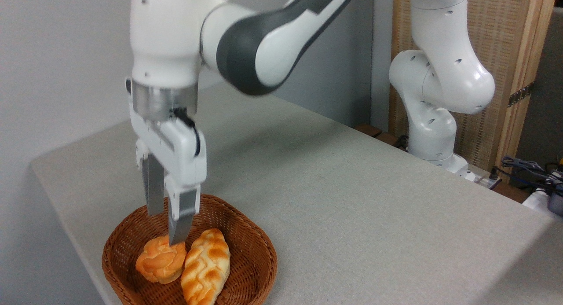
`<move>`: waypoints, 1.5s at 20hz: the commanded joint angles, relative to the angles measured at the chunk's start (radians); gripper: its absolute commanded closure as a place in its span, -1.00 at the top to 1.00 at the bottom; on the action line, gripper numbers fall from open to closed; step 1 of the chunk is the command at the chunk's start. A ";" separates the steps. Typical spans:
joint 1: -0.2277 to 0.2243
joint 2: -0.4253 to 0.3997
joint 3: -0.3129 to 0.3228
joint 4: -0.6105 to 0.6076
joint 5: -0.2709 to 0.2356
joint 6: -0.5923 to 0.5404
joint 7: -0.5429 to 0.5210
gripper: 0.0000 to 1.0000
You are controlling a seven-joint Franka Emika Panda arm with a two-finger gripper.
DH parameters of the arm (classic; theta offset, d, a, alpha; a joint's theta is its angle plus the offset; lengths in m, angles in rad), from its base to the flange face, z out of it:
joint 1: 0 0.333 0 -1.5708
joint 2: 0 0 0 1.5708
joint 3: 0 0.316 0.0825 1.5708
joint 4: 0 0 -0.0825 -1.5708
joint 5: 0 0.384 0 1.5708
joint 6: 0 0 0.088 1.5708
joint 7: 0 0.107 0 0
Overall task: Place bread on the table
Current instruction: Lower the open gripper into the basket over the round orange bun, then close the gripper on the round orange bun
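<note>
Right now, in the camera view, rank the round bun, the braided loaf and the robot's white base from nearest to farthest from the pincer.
1. Round bun, directly under the pincer, in the basket.
2. Braided loaf, just right of the bun.
3. White base, far right, beyond the table.

A: what kind of place is this?
B: looks like a robotics lab tbh. White robot arm bolted by a bare surface, loose cables, plain grey wall.

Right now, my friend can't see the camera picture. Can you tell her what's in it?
A white robot arm's gripper reaches into a brown wicker basket, fingers down at a small round bun beside a longer braided loaf. The basket sits on a grey-beige table.
</note>
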 commanded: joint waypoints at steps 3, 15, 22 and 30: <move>-0.003 0.081 -0.022 0.004 -0.002 0.063 0.021 1.00; -0.001 0.103 -0.041 0.005 -0.021 0.074 0.029 -0.53; -0.001 0.103 -0.041 0.005 -0.020 0.070 0.040 -0.50; -0.001 0.126 -0.041 0.005 -0.011 0.072 0.079 -0.55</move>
